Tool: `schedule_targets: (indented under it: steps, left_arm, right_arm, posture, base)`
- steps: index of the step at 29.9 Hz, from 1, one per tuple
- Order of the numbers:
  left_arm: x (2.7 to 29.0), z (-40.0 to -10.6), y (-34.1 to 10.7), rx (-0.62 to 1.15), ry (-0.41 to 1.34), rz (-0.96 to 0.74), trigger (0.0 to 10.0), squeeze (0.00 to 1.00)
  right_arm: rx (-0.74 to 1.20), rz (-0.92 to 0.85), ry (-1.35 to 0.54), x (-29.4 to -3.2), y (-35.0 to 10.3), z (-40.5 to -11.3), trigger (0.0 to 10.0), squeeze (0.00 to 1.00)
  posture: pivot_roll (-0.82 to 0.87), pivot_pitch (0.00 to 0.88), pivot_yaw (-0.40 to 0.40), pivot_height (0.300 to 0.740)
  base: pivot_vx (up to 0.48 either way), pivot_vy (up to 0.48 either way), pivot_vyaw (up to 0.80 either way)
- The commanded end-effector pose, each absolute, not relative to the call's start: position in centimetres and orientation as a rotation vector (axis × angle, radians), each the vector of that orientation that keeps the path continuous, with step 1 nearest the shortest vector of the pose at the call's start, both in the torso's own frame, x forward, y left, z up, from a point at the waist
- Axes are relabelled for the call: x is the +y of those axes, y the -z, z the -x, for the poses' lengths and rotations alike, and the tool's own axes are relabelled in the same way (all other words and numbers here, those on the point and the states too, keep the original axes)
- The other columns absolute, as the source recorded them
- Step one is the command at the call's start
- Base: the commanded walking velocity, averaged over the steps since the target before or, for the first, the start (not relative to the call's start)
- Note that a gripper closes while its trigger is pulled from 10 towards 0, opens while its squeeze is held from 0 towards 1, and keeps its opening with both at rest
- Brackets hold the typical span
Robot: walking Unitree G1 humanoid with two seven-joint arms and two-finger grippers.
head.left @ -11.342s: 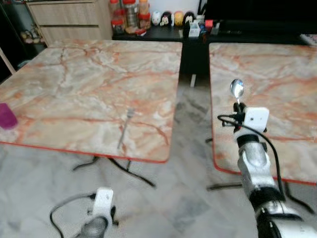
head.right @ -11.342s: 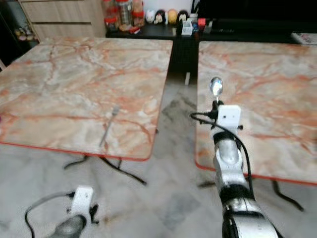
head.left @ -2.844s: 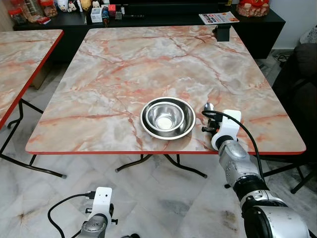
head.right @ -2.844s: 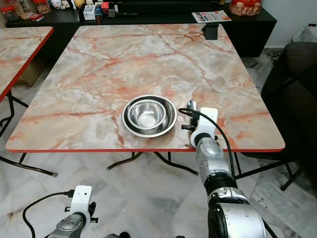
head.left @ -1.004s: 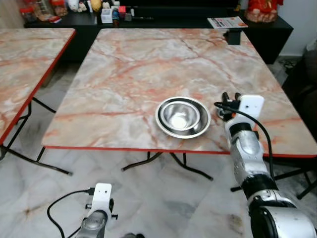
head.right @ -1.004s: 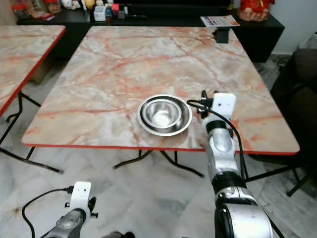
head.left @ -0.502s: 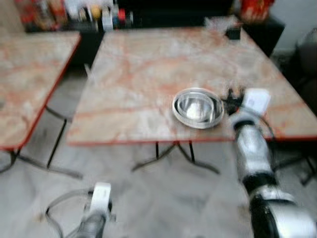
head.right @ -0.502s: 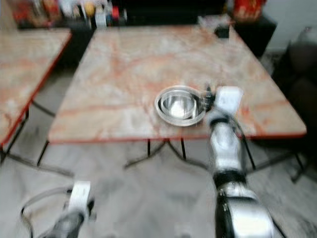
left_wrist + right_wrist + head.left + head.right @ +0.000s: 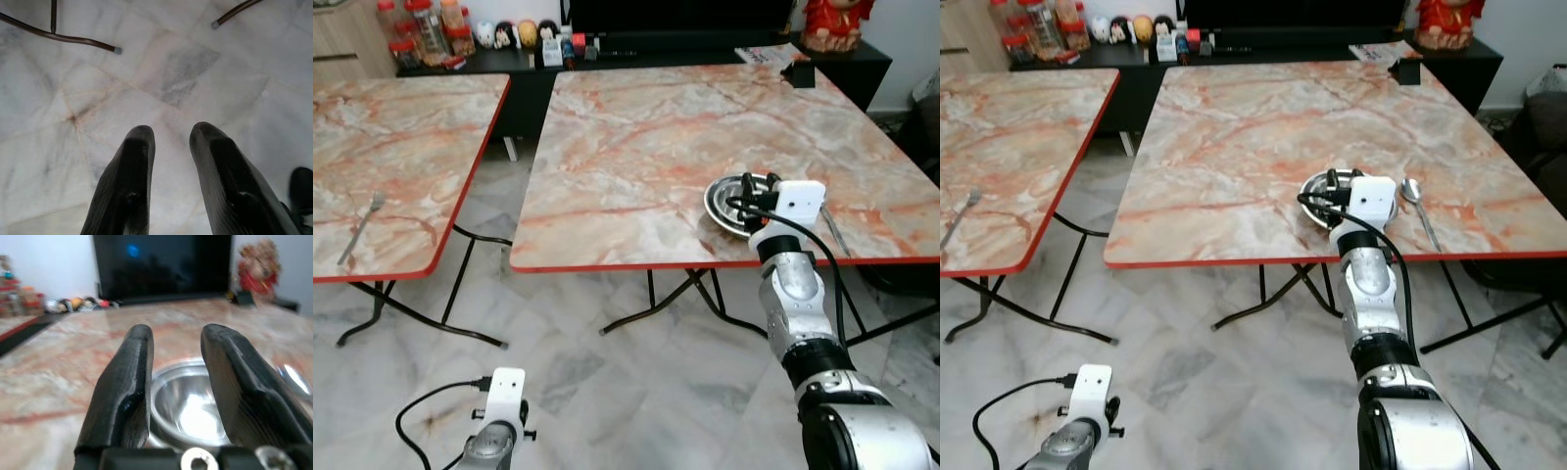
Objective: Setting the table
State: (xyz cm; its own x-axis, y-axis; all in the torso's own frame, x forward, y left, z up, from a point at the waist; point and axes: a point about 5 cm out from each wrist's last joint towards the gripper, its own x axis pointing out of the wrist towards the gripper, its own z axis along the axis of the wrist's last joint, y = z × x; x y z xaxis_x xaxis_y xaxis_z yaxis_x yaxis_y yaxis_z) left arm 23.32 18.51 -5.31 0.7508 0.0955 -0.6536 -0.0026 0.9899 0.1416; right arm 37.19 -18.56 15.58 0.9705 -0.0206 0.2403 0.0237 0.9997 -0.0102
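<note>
I am looking at the spoon lying flat on the near table, just beside the steel bowl on the side away from the other table; a few seconds ago it was still standing up in my right gripper, so that piece of the setting is now delivered. The right gripper is hanging empty, fingers parted around nothing, held above the near rim of the bowl. The whole view is also swinging away from the bowl toward the second table, which was barely in sight a second ago, so I am turning rather than the things moving. A fork is lying near that second table's front edge, well apart from the bowl. I am judging it the next item to fetch and lay on the bowl's other side. My left gripper is idling over the floor, fingers apart and holding nothing.
</note>
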Motion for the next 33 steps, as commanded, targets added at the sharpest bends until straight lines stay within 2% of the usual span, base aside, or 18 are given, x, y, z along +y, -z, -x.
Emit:
schedule_targets:
  steps: [1, 33]
  left_arm:
    - [18.9, -23.1, 5.5, 0.733, -0.06, -0.148, 10.0, 0.0]
    - [19.0, -23.2, 5.4, 0.732, -0.066, -0.15, 10.0, 0.0]
  right_arm:
    - [-0.251, 0.006, 0.022, -18.4, -15.8, -37.2, 10.0, 0.0]
    - [-0.143, 0.002, 0.024, -18.5, -13.1, -36.6, 10.0, 0.0]
  posture:
    - [-0.06, 0.062, 0.044, 0.74]
    - [-0.05, 0.073, 0.048, 0.74]
  base:
    - [0.0, 0.334, 0.0]
    - [0.0, 0.335, 0.0]
